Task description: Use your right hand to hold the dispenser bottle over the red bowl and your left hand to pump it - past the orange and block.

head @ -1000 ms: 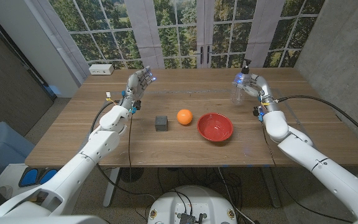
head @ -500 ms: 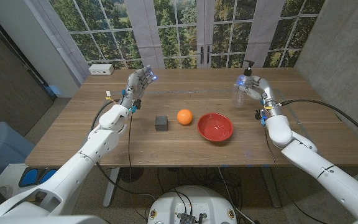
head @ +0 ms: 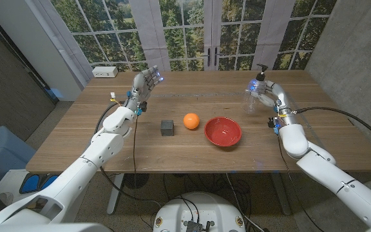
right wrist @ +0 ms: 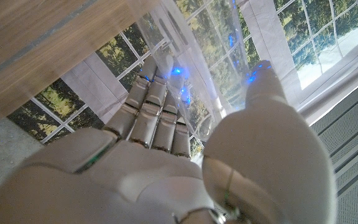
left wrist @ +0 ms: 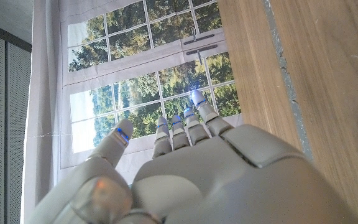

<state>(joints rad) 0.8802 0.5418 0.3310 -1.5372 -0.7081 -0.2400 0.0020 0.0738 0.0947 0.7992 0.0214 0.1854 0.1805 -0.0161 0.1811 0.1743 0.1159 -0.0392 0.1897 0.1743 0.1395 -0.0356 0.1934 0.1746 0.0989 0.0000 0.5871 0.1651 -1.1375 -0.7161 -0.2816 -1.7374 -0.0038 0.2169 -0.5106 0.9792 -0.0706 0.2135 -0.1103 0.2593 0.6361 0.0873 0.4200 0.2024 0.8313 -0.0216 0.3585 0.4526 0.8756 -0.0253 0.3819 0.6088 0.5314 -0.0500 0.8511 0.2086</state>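
**Right hand holding dispenser bottle at far right of tabletop; left hand empty**

Right hand (head: 267, 89): its fingers are wrapped around the dispenser bottle (head: 255, 94), a clear plastic cylinder with a black pump head. In the right wrist view the fingers (right wrist: 149, 109) lie along the transparent wall of the bottle (right wrist: 197, 74) and the thumb presses on the opposite side. The bottle is held at the far right part of the tabletop (head: 172, 145), beyond the red bowl (head: 223, 131) and not over it. Whether its base touches the wood cannot be told.

Left hand (head: 143, 85): raised at the far left part of the tabletop, fingers extended and slightly apart, holding nothing. The left wrist view shows the fingers (left wrist: 185, 127) straight, with blue lights at the tips.

Change against the earlier frames: the right hand and bottle have shifted slightly to the right and toward the robot, and the right forearm stands more upright. The left hand, bowl, orange and block are unchanged.

Materials and shapes: the tabletop is brown wood with a visible grain. The red bowl is round, glossy and shallow. The orange (head: 191, 120) is a sphere just left of the bowl. The block (head: 167, 127) is a small dark grey cube left of the orange. A white box (head: 104, 72) sits at the far left corner.
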